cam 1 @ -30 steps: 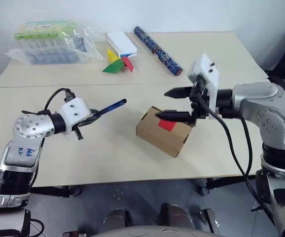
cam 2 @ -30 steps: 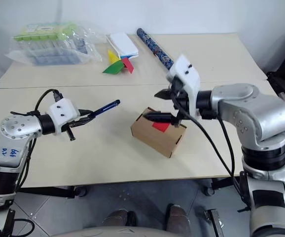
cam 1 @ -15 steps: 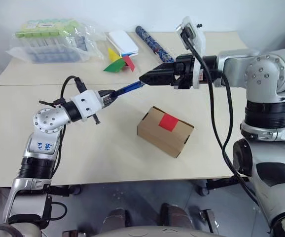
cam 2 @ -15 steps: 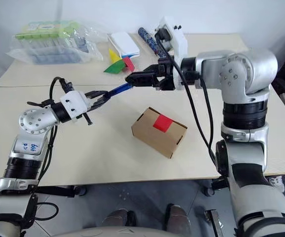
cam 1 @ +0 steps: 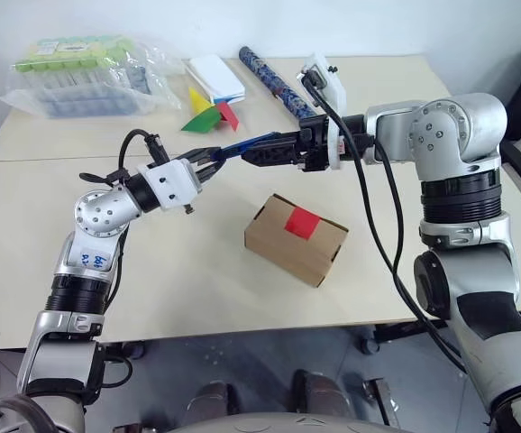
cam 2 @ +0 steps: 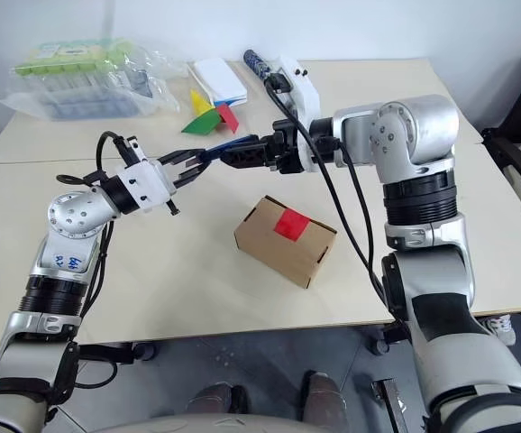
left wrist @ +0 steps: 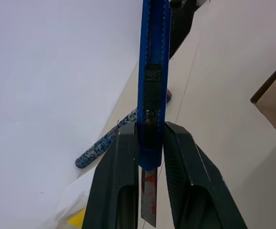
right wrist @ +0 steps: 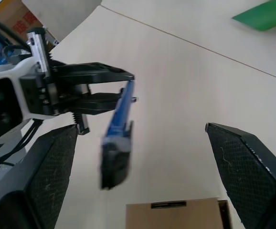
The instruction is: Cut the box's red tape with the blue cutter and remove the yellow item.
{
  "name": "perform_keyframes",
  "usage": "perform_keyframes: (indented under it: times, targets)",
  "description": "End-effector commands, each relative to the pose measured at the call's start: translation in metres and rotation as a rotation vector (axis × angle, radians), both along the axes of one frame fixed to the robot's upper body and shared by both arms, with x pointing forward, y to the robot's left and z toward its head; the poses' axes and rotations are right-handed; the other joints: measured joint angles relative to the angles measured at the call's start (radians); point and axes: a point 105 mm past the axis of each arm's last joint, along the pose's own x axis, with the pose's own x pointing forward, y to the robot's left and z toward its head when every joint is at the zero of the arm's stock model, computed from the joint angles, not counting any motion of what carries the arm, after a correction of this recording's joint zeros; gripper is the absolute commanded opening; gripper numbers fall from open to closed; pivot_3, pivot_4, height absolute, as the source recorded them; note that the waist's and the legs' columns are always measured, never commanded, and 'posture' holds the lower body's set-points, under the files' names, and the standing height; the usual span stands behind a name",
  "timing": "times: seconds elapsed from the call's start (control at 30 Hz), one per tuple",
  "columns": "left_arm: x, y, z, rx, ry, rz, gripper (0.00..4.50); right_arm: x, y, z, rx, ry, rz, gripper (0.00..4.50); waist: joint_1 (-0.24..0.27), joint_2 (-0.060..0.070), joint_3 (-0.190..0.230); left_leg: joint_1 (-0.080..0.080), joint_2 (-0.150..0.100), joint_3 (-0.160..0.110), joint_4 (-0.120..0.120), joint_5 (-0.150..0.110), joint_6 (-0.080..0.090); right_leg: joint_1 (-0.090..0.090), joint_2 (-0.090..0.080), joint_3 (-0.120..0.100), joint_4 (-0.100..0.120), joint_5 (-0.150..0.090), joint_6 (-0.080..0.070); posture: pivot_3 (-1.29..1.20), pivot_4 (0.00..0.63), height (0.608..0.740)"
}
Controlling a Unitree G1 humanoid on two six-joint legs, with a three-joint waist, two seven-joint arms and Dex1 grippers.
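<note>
Slim blue pen-shaped plastic cutter is held aloft above the table, pinched near its blade end between the closed black fingers of the left gripper, its dark rear end pointing toward the right gripper, whose textured jaws stand wide apart around that end without gripping it. Judgement: the step in hand looks like a transfer or re-grip of the cutter; done well, the right jaws should close squarely on the ribbed mid-body, clear of the blade end, before the left lets go. Pale beige laminate table, smooth and matt, carries everything. Small brown corrugated cardboard box sits closed at about 5 o'clock from the cutter, well apart from both grippers, rigid-edged with a flap lid. Bright red square tape patch, glossy and flat, bridges its lid edge, uncut. Yellow item is presumably sealed inside.
</note>
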Motion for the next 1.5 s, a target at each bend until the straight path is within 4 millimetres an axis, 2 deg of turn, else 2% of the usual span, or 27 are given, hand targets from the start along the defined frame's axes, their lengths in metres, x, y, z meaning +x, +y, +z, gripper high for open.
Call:
perform_keyframes:
  times: [0.03, 0.17, 0.23, 0.3, 0.6, 0.8, 0.93, 1.03, 1.2, 1.23, 1.27, 1.37, 1.5]
  targets:
    - [-0.007, -0.002, 0.006, -0.007, -0.033, -0.014, 0.43, -0.003, 0.005, 0.019, 0.017, -0.076, 0.031, 4.43, 0.0, 0.0, 0.0, 0.0, 0.0, 0.0, 0.0, 0.0, 0.0, 0.0, 0.0, 0.0, 0.0, 0.0, 0.0, 0.0, 0.15, 0.74]
    - [-0.007, -0.001, 0.006, -0.004, -0.026, -0.01, 0.43, -0.001, 0.004, 0.018, 0.006, -0.083, 0.034, 4.43, 0.001, 0.0, 0.0, 0.0, 0.0, 0.0, 0.0, 0.0, 0.0, 0.0, 0.0, 0.0, 0.0, 0.0, 0.0, 0.0, 0.15, 0.74]
    - [-0.007, -0.001, 0.006, -0.007, -0.023, -0.005, 0.43, -0.001, 0.004, 0.018, 0.004, -0.084, 0.034, 4.05, 0.001, 0.0, 0.0, 0.0, 0.0, 0.0, 0.0, 0.0, 0.0, 0.0, 0.0, 0.0, 0.0, 0.0, 0.0, 0.0, 0.15, 0.74]
    - [-0.007, 0.0, 0.006, -0.008, -0.022, -0.002, 0.43, -0.002, 0.004, 0.018, 0.001, -0.08, 0.04, 3.53, 0.001, 0.0, 0.0, 0.0, 0.0, 0.0, 0.0, 0.0, 0.0, 0.0, 0.0, 0.0, 0.0, 0.0, 0.0, 0.0, 0.15, 0.74]
    - [-0.005, 0.0, 0.007, -0.017, -0.015, 0.007, 0.43, -0.002, 0.003, 0.016, -0.019, -0.087, 0.038, 0.2, 0.0, 0.0, 0.0, 0.0, 0.0, -0.001, 0.0, 0.0, 0.0, 0.0, 0.0, 0.0, 0.0, 0.0, 0.0, 0.0, 0.15, 0.74]
    - [0.006, 0.007, -0.001, -0.022, 0.095, 0.076, 0.43, 0.001, 0.0, 0.024, -0.014, -0.117, 0.019, 0.16, 0.001, 0.0, 0.0, 0.0, 0.0, -0.001, 0.0, 0.0, 0.0, 0.0, 0.0, 0.0, 0.001, 0.0, 0.0, 0.0, 0.15, 0.74]
    - [0.017, 0.022, -0.008, -0.005, 0.201, 0.177, 1.7, 0.002, 0.0, 0.031, -0.01, -0.146, 0.014, 0.16, 0.0, 0.0, 0.0, 0.0, 0.0, -0.001, 0.001, 0.0, -0.001, 0.0, 0.0, 0.0, 0.001, 0.0, 0.0, 0.0, 0.15, 0.74]
    - [0.019, 0.028, -0.005, -0.025, 0.22, 0.215, 2.58, 0.003, -0.001, 0.034, -0.011, -0.165, 0.007, 0.16, 0.0, 0.0, 0.0, 0.0, 0.0, -0.001, 0.0, 0.0, -0.001, 0.0, 0.0, -0.001, 0.001, 0.0, 0.0, 0.0, 0.15, 0.74]
    - [0.019, 0.05, -0.004, -0.087, 0.331, 0.275, 4.16, 0.008, -0.008, 0.039, -0.008, -0.185, -0.028, 0.16, -0.001, 0.0, 0.0, 0.0, 0.0, -0.001, 0.0, 0.0, -0.001, 0.0, 0.0, 0.0, 0.001, 0.0, 0.0, 0.0, 0.15, 0.74]
    - [0.019, 0.058, -0.004, -0.1, 0.348, 0.291, 4.36, 0.009, -0.01, 0.04, -0.01, -0.19, -0.035, 0.16, -0.001, 0.0, 0.0, 0.0, 0.0, -0.001, 0.0, 0.0, -0.001, 0.0, 0.0, 0.0, 0.001, 0.0, 0.0, 0.0, 0.15, 0.74]
    - [0.019, 0.063, -0.003, -0.111, 0.36, 0.302, 4.5, 0.009, -0.011, 0.04, -0.012, -0.193, -0.04, 0.16, -0.001, 0.0, 0.0, 0.0, 0.0, -0.001, 0.0, 0.0, -0.001, 0.0, 0.0, 0.0, 0.001, 0.0, 0.0, 0.0, 0.15, 0.74]
    - [0.015, 0.072, -0.005, -0.146, 0.437, 0.302, 4.5, 0.01, -0.02, 0.042, -0.018, -0.204, -0.068, 0.16, -0.001, 0.0, 0.0, 0.0, 0.0, -0.001, 0.0, 0.0, -0.001, 0.0, 0.0, 0.0, 0.001, 0.0, 0.0, 0.0, 0.15, 0.74]
    - [0.006, 0.047, 0.005, -0.242, 0.542, 0.17, 4.5, 0.009, -0.047, 0.041, -0.065, -0.249, -0.145, 0.16, 0.009, 0.0, 0.0, 0.0, 0.0, -0.002, 0.001, 0.0, -0.001, 0.0, 0.0, 0.0, 0.001, 0.0, 0.0, 0.0, 0.15, 0.74]
